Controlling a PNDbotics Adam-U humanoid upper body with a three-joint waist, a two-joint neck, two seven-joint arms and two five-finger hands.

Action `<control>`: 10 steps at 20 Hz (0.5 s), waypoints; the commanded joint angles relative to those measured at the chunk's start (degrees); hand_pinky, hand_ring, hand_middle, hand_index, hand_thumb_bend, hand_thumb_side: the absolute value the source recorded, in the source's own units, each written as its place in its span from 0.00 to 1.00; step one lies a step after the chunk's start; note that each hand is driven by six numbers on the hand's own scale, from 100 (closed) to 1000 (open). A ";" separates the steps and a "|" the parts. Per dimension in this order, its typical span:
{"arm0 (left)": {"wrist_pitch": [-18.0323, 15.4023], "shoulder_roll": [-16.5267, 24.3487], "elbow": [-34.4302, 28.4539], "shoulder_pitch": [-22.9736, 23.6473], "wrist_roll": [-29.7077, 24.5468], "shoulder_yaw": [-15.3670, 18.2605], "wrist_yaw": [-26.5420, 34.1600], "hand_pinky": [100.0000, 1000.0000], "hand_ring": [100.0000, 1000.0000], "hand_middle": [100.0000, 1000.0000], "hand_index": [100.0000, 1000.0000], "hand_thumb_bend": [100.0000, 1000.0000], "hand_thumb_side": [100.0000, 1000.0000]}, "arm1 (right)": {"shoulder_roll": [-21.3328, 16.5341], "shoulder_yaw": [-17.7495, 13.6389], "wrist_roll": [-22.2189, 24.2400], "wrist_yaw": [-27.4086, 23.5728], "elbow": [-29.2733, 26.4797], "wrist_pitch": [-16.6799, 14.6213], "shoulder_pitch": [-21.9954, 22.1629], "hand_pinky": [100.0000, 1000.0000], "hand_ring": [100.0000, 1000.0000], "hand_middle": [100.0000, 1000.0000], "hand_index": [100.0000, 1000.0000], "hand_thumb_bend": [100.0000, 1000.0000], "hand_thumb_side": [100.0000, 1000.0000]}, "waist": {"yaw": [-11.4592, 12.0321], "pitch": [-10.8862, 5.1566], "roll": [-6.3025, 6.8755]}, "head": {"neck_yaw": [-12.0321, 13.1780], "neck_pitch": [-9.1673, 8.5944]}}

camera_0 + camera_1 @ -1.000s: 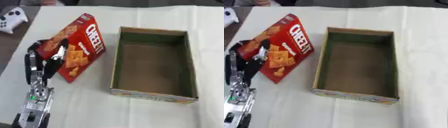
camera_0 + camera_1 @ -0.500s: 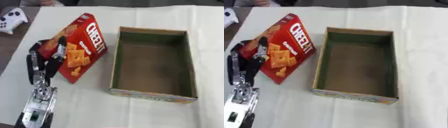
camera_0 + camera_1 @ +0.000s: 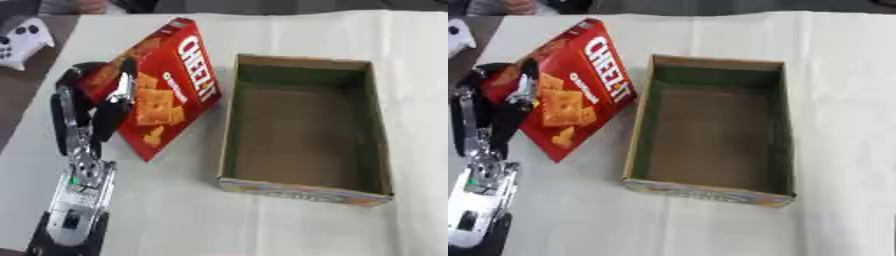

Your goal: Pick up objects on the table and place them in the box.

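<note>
red cracker box (image 3: 171, 85) tilted, open cardboard box (image 3: 302, 125) beside

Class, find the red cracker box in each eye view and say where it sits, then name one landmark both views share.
Left eye view: the cracker box lies upper left of centre, the left hand curled round its left edge.
Right eye view: it sits nearer the left edge, upper left.
Shared landmark: the open cardboard box just right of it.

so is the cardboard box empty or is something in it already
Empty: the cardboard box shows only its bare brown floor, and the cracker box is outside it, to its left.
</note>
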 commanded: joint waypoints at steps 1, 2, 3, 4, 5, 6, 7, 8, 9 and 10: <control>-0.43 2.22 -2.61 -2.80 0.37 0.55 -0.40 0.00 0.00 0.00 0.08 0.00 0.00 | -0.32 -0.05 0.12 -0.31 -0.78 0.26 -0.43 0.19 0.42 0.49 0.59 0.00 0.66 | -0.29 -1.28 0.01 | -0.13 -0.58; -0.56 2.67 -2.87 -3.68 0.35 0.52 -0.36 0.00 0.00 0.00 0.08 0.00 0.00 | -0.29 -0.03 0.16 -0.35 -0.78 0.27 -0.39 0.18 0.42 0.49 0.59 0.00 0.66 | -0.47 -1.38 0.02 | -0.12 -0.65; -0.61 2.97 -2.96 -4.23 0.34 0.52 -0.29 0.00 0.00 0.00 0.08 0.00 0.00 | -0.27 -0.03 0.19 -0.38 -0.78 0.27 -0.38 0.18 0.42 0.49 0.59 0.00 0.66 | -0.58 -1.42 0.01 | -0.11 -0.71; -0.67 3.31 -3.05 -4.80 0.34 0.50 -0.24 0.00 0.00 0.00 0.08 0.00 0.00 | -0.25 -0.03 0.21 -0.42 -0.78 0.28 -0.36 0.19 0.42 0.49 0.59 0.00 0.66 | -0.77 -1.49 0.01 | -0.12 -0.83; -0.69 3.58 -3.09 -5.21 0.34 0.49 -0.17 0.00 0.00 0.00 0.08 0.00 0.00 | -0.24 -0.04 0.22 -0.44 -0.78 0.29 -0.36 0.19 0.42 0.49 0.59 0.00 0.66 | -0.92 -1.52 0.00 | -0.13 -0.93; -0.72 3.78 -3.11 -5.45 0.36 0.49 -0.10 0.00 0.00 0.00 0.08 0.00 0.00 | -0.22 -0.05 0.22 -0.46 -0.78 0.30 -0.36 0.19 0.42 0.49 0.59 0.00 0.65 | -1.04 -1.55 -0.02 | -0.19 -1.03; -0.74 3.91 -3.12 -5.58 0.41 0.53 -0.04 0.00 0.00 0.00 0.08 0.00 0.00 | -0.21 -0.08 0.22 -0.47 -0.78 0.31 -0.35 0.19 0.42 0.49 0.59 0.00 0.65 | -1.12 -1.57 -0.05 | -0.24 -1.10; -0.76 4.01 -3.13 -5.67 0.50 0.60 0.03 0.00 0.00 0.00 0.08 0.00 0.00 | -0.22 -0.11 0.20 -0.47 -0.78 0.33 -0.33 0.19 0.42 0.49 0.59 0.00 0.65 | -1.14 -1.59 -0.08 | -0.28 -1.16; -0.79 4.10 -3.13 -5.80 0.61 0.68 0.12 0.00 0.00 0.00 0.08 0.00 0.00 | -0.23 -0.13 0.19 -0.46 -0.78 0.35 -0.31 0.19 0.42 0.49 0.59 0.00 0.65 | -1.14 -1.62 -0.10 | -0.31 -1.19; -0.86 4.18 -3.13 -6.00 0.69 0.71 0.23 0.00 0.00 0.00 0.08 0.00 0.00 | -0.24 -0.14 0.20 -0.45 -0.78 0.38 -0.29 0.18 0.42 0.49 0.59 0.00 0.65 | -1.11 -1.64 -0.13 | -0.32 -1.22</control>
